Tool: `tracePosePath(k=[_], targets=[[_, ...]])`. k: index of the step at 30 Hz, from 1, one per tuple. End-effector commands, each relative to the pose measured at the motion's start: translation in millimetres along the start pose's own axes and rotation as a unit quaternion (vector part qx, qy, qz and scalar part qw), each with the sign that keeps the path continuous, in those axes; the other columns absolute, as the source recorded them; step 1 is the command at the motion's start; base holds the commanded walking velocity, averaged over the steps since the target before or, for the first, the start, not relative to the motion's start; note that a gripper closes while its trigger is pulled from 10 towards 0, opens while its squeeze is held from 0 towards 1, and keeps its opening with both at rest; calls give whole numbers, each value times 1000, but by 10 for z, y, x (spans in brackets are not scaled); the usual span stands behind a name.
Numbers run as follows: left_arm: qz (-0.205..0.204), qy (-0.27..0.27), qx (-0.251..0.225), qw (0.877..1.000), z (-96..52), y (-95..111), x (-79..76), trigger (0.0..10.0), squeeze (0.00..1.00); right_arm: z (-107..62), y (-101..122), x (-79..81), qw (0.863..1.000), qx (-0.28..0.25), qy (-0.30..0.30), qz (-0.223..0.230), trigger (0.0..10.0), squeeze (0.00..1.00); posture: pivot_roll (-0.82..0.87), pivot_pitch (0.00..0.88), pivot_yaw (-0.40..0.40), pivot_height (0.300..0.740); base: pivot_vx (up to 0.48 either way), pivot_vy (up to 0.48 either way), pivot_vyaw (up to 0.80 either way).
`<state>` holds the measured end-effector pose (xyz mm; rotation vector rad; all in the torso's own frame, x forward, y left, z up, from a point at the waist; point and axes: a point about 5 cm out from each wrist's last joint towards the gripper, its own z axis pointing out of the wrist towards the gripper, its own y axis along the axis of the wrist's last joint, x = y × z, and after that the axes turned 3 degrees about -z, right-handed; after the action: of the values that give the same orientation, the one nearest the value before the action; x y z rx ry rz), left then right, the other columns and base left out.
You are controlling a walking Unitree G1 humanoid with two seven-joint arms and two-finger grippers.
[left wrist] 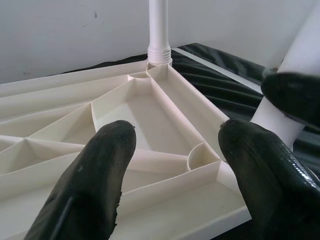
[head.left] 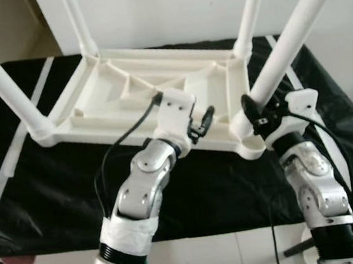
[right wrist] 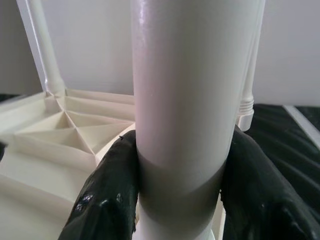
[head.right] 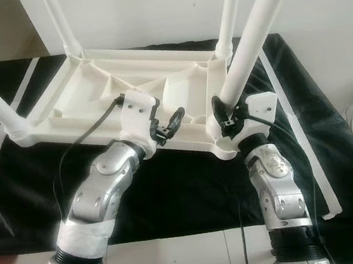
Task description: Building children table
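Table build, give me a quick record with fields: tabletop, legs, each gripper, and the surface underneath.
tabletop: white tabletop lies upside down, ribbed underside up
legs: three white legs stand in its corners, the fourth is held tilted at the near-right corner
right gripper: right gripper has its fingers shut around the near-right leg, low by the socket
left gripper: left gripper is open, at the tabletop's near edge
surface: black cover
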<state>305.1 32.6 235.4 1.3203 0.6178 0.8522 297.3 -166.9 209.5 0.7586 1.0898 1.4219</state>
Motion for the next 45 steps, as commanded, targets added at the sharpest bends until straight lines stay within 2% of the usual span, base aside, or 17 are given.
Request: tracePosePath(k=[1, 5, 9, 13, 22, 29, 36, 37, 40, 41, 42, 45], targets=[[1, -101, 1, 995, -39, -3, -114, 10000, 0, -109, -145, 24, 999, 37, -4, -27, 10000, 0, -138, 159, 21, 740, 0, 0, 0], [1, -100, 0, 995, -47, -2, -111, 10000, 0, -158, -158, 1, 999, 41, -13, -33, 10000, 0, -139, 160, 20, 740, 0, 0, 0], [0, -101, -3, 995, -71, -8, -121, 10000, 0, -244, -192, -28, 997, 47, -20, -62, 10000, 0, -143, 161, 22, 740, 0, 0, 0], [-3, -103, -4, 995, -74, -3, -128, 10000, 0, -288, -191, -26, 995, 44, -6, -91, 10000, 0, -148, 161, 22, 740, 0, 0, 0], [-4, -102, -10, 995, -58, 35, -84, 10000, 0, -338, -196, 92, 991, 39, 61, -117, 10000, 0, -153, 159, 18, 740, 0, 0, 0], [-12, -98, -18, 995, -46, 67, -82, 10000, 0, -320, -209, 132, 992, 41, 84, -89, 10000, 0, -145, 153, 16, 740, 0, 0, 0], [-15, -97, -21, 995, -53, 88, -91, 10000, 0, -283, -183, 88, 995, 39, 86, -42, 10000, 0, -140, 149, 13, 740, 0, 0, 0], [-15, -97, -22, 995, -53, 95, -91, 10000, 0, -273, -192, 68, 996, 43, 76, -17, 10000, 0, -139, 147, 14, 740, 0, 0, 0], [-15, -97, -22, 995, -53, 95, -91, 10000, 0, -273, -192, 68, 996, 43, 76, -17, 10000, 0, -139, 147, 14, 740, 0, 0, 0], [-16, -96, -23, 995, -52, 106, -84, 10000, 0, -244, -243, 16, 997, 65, 51, 11, 10000, 0, -138, 150, 14, 740, 0, 0, 0], [-16, -96, -24, 995, -52, 109, -81, 10000, 0, -234, -266, -2, 996, 74, 42, 18, 10000, 0, -138, 150, 14, 740, 0, 0, 0], [-16, -96, -24, 995, -51, 112, -78, 10000, 0, -222, -281, -15, 996, 81, 37, 20, 10000, 0, -137, 150, 15, 740, 0, 0, 0]])
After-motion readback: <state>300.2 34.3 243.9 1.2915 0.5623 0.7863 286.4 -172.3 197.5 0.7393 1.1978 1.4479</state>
